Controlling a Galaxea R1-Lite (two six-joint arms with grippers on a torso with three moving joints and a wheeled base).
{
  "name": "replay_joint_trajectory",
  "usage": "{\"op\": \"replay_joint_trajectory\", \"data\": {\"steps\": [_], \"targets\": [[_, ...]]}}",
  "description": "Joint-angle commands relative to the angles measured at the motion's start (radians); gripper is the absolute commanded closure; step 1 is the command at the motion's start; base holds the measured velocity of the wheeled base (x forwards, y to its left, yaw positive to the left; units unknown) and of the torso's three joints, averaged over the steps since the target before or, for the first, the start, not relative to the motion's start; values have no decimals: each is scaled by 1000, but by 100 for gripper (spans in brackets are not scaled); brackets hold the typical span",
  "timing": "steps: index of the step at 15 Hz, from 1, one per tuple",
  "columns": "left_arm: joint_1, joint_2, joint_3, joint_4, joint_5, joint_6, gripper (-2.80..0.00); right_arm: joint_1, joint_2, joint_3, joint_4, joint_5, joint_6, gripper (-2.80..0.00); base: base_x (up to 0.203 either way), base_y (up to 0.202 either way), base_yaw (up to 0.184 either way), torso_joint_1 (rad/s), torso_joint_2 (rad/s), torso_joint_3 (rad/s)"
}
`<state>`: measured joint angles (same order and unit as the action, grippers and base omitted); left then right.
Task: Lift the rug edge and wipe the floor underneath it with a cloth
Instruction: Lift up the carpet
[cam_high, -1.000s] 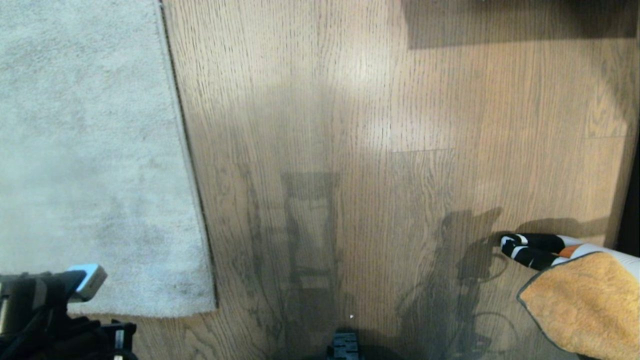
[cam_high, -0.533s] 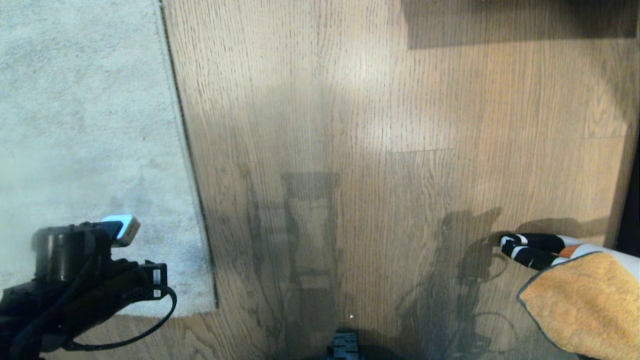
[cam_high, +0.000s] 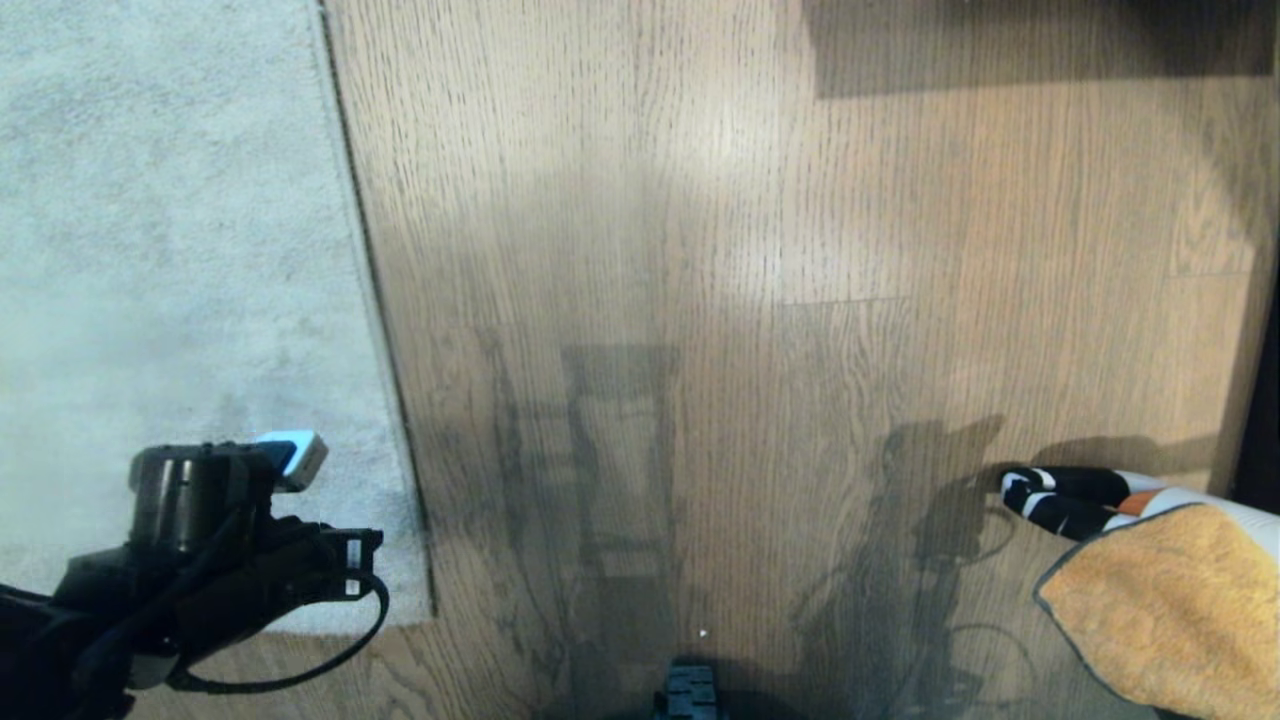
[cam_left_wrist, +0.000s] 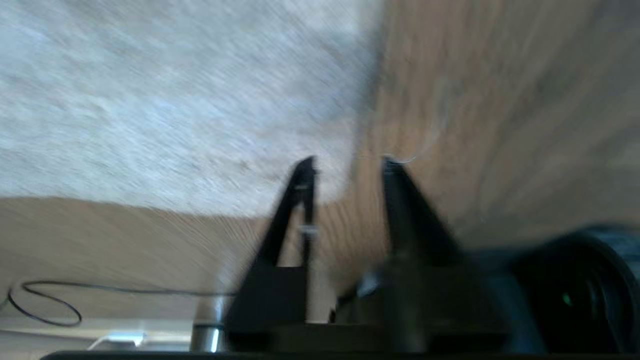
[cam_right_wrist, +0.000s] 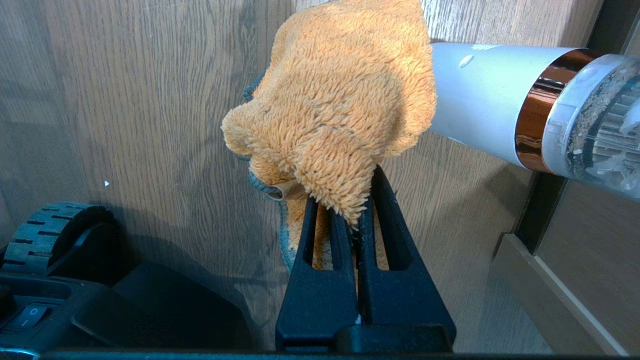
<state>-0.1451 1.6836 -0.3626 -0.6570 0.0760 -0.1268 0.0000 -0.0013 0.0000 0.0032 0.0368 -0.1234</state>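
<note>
Brown wood-grain floor (cam_high: 760, 300) fills most of the head view. Grey-beige rug occupies the left of the frame; the rug edge (cam_high: 370, 300) runs top to bottom, ending in a corner at lower left. Left gripper (cam_left_wrist: 345, 165) hovers over that corner, jaws spread with a clear gap between them. Right gripper (cam_right_wrist: 357, 210) sits outside the head view, jaws pressed together, pinching the cloth (cam_right_wrist: 335, 110). A grey cylinder with a copper band (cam_right_wrist: 500, 107) lies just beside the cloth.

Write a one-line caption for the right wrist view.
Right gripper shut on orange cloth above wooden floor.
</note>
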Motion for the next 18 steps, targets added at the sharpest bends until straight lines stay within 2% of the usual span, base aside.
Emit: {"op": "replay_joint_trajectory", "data": {"steps": [1,7,9,13,18], "targets": [[-33,39,-5,-1,38,-3,-280,0,1,0,1,0,-1,0,0,0,0,0,0,0],[-88,156,-66,8,181,-4,-280,0,1,0,0,0,-1,0,0,0,0,0,0,0],[-103,185,-102,43,233,-4,-280,0,1,0,0,0,-1,0,0,0,0,0,0,0],[-111,212,-153,116,311,-1,-280,0,1,0,0,0,-1,0,0,0,0,0,0,0],[-114,231,-164,122,403,8,-280,0,1,0,1,0,-1,0,0,0,0,0,0,0]]}}
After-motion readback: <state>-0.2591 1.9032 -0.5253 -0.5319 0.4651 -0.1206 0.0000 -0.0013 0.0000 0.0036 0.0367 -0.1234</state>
